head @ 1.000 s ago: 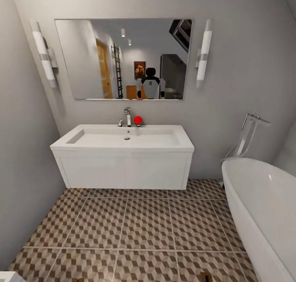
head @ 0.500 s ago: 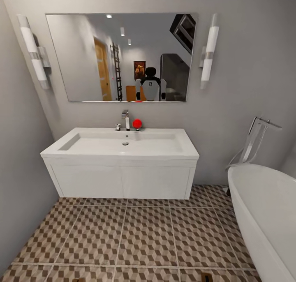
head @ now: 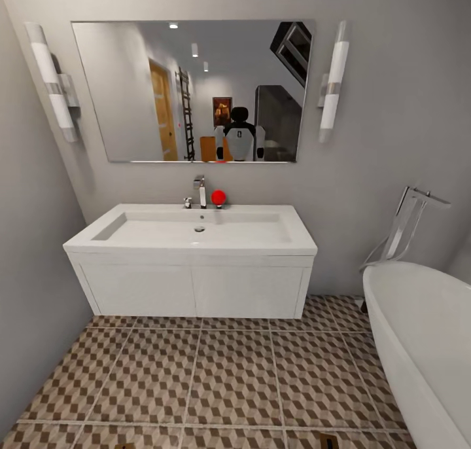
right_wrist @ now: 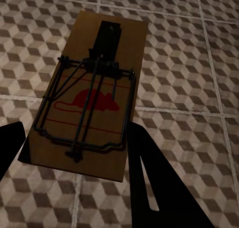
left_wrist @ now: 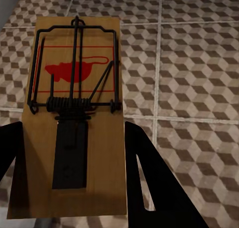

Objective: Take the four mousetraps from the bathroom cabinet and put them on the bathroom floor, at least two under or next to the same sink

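Mousetraps ride one to each arm: in the left wrist view a wooden mousetrap (left_wrist: 74, 113) sits clamped between the dark fingers of the left pincer (left_wrist: 74, 188), its long axis running straight out along them; the right pincer (right_wrist: 74, 163) grips a second mousetrap (right_wrist: 89, 113) the same way. Both hang above the cube-patterned bathroom floor (head: 229, 377). The white sink (head: 196, 230) on its wall-hung vanity stands ahead of the robot across open tiles, the bathtub (head: 418, 331) off to the right. Either arm looks equally placed; the gap beneath the vanity lies forward and down.
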Robot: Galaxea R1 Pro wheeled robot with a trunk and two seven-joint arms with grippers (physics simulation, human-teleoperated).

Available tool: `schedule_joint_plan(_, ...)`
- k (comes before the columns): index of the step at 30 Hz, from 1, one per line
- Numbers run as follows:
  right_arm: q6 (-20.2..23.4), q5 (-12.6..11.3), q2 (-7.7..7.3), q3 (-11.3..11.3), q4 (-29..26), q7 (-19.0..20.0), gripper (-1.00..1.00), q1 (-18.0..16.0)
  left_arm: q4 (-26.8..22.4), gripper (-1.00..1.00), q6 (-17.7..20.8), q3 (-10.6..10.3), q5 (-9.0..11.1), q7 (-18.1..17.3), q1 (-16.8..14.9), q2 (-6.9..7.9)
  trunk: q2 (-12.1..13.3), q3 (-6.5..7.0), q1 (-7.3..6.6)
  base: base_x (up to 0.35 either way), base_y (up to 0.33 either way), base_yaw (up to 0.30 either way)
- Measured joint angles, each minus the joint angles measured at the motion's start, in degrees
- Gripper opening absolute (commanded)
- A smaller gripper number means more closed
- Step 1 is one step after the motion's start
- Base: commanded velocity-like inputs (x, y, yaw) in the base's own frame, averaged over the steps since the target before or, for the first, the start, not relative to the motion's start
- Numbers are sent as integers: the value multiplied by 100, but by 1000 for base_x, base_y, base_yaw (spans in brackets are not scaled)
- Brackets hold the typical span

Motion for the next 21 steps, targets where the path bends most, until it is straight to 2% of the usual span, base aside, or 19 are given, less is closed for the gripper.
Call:
schedule_joint_plan(6,0,0,0,0,0,0,-100,0,0,-100,0,0,0,0,0,3,0,0,0,0,0,0)
schedule_joint_plan(8,53,-8,20,-61,65,70,-100,66,-65,-100,64,-96,-64,-107,65,-44,0,0,0,0,0,0)
schedule_joint_plan(13,20,-7,25,-188,229,239,-100,230,-35,-100,213,-90,-144,-364,228,-51,0,0,0,0,0,0)
schedule_joint_plan(16,6,-5,113,-186,327,328,-100,329,-34,-100,303,-72,-196,-365,326,-75,0,0,0,0,0,0)
schedule_joint_plan(21,-16,-8,135,-201,451,330,-100,488,-90,-100,454,-65,-289,-363,489,-127,0,-1,0,0,0,0)
